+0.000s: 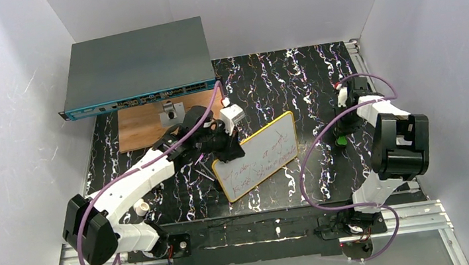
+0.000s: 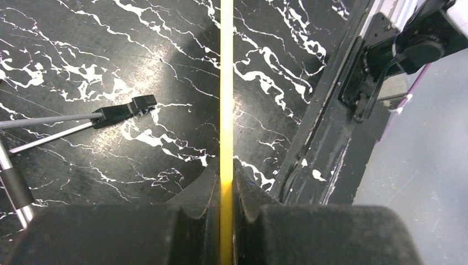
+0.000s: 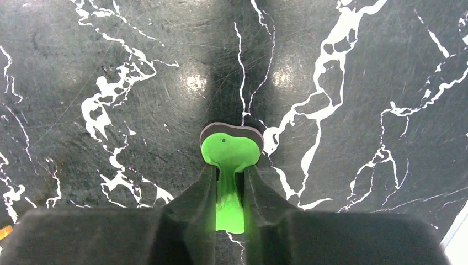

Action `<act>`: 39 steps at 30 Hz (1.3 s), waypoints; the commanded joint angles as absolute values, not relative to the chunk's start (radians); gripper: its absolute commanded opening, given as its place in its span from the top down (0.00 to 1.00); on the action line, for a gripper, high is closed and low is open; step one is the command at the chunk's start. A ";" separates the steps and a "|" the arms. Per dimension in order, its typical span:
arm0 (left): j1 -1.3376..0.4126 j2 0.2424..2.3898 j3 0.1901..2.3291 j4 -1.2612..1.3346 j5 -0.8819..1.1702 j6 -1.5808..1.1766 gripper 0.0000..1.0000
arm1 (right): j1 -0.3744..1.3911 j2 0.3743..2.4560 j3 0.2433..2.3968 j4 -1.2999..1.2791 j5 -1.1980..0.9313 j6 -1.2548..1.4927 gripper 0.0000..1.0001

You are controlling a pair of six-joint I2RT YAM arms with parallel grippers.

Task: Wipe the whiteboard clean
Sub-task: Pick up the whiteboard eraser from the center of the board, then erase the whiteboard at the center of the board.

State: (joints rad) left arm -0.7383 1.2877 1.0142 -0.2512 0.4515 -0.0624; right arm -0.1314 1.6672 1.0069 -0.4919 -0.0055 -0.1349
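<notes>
Top view is bright and even for me, white walls (image 1: 8,98) bouncing soft light, only a faint shadow under the left arm (image 1: 150,172). Writing on the whiteboard (image 1: 256,158) reads soft. On the right wrist I'm getting two round glare spots on the worktop (image 3: 110,66), a dark shadow band between them, and the eraser (image 3: 230,149) glowing saturated green. In both wrist views the jaws are a blurred black mass along the bottom.

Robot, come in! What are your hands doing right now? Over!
Left gripper shut on whiteboard, by its yellow edge. Right gripper closing on green eraser, apart from board. Red writing not yet wiped. Black-tipped metal rod lies beside board.
</notes>
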 commanded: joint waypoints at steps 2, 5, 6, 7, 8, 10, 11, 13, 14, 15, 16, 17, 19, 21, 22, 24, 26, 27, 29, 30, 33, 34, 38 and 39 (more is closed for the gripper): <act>-0.690 1.292 1.029 -0.103 0.577 -0.160 1.00 | -0.135 1.609 1.025 -0.518 -0.139 -0.148 0.89; -0.666 1.312 1.027 -0.047 0.612 -0.196 1.00 | -0.134 1.530 1.009 -0.537 -0.272 -0.182 0.98; -0.658 1.319 1.024 -0.026 0.620 -0.206 1.00 | -0.134 1.499 0.997 -0.541 -0.324 -0.200 0.99; -0.651 1.329 1.022 -0.009 0.630 -0.215 1.00 | -0.134 1.459 0.985 -0.547 -0.375 -0.228 0.99; -0.645 1.337 1.019 0.018 0.638 -0.221 1.00 | -0.134 1.420 0.970 -0.553 -0.429 -0.256 0.99; -0.640 1.354 1.019 0.045 0.649 -0.217 1.00 | -0.129 1.340 0.948 -0.577 -0.567 -0.336 0.99; -0.637 1.362 1.020 0.052 0.656 -0.215 1.00 | -0.121 1.302 0.937 -0.595 -0.628 -0.391 0.99; -0.630 1.378 1.017 0.070 0.669 -0.212 1.00 | -0.084 1.218 0.918 -0.643 -0.734 -0.523 0.99; -0.627 1.386 1.012 0.084 0.677 -0.212 1.00 | -0.057 1.182 0.908 -0.667 -0.782 -0.596 0.99; -0.623 1.390 1.007 0.096 0.684 -0.216 1.00 | -0.023 1.150 0.902 -0.696 -0.810 -0.687 0.99; -0.620 1.394 1.002 0.106 0.688 -0.220 1.00 | 0.045 1.129 0.903 -0.723 -0.823 -0.753 0.99; -0.617 1.397 0.997 0.114 0.694 -0.226 1.00 | 0.097 1.118 0.909 -0.756 -0.831 -0.815 0.99; -0.614 1.401 0.996 0.125 0.714 -0.238 1.00 | 0.192 1.120 0.941 -0.817 -0.837 -0.914 0.99; -0.614 1.400 0.998 0.134 0.733 -0.247 1.00 | 0.274 1.140 0.984 -0.873 -0.840 -0.978 0.99; -0.614 1.399 0.998 0.136 0.738 -0.255 1.00 | 0.313 1.151 1.006 -0.887 -0.840 -1.003 0.99; -0.614 1.400 0.997 0.144 0.753 -0.265 1.00 | 0.375 1.160 1.041 -0.875 -0.832 -1.012 0.99; -0.614 1.408 0.997 0.153 0.759 -0.277 1.00 | 0.427 1.165 1.055 -0.844 -0.814 -0.989 0.99; -0.614 1.415 0.996 0.155 0.763 -0.283 1.00 | 0.448 1.165 1.053 -0.811 -0.802 -0.956 0.99; -0.611 1.429 0.995 0.165 0.769 -0.298 1.00 | 0.479 1.160 1.030 -0.729 -0.757 -0.875 0.99; -0.612 1.439 0.990 0.172 0.771 -0.306 1.00 | 0.491 1.154 1.014 -0.685 -0.727 -0.835 0.99; -0.611 1.472 0.987 0.194 0.779 -0.347 1.00 | 0.514 1.139 0.973 -0.573 -0.619 -0.697 0.99; -0.610 1.486 0.992 0.197 0.785 -0.361 1.00 | 0.525 1.135 0.960 -0.540 -0.597 -0.664 0.99; -0.599 1.535 0.992 0.251 0.806 -0.442 1.00 | 0.616 1.121 0.910 -0.452 -0.539 -0.609 0.99; -0.597 1.540 0.989 0.261 0.803 -0.457 1.00 | 0.646 1.125 0.908 -0.444 -0.514 -0.601 0.99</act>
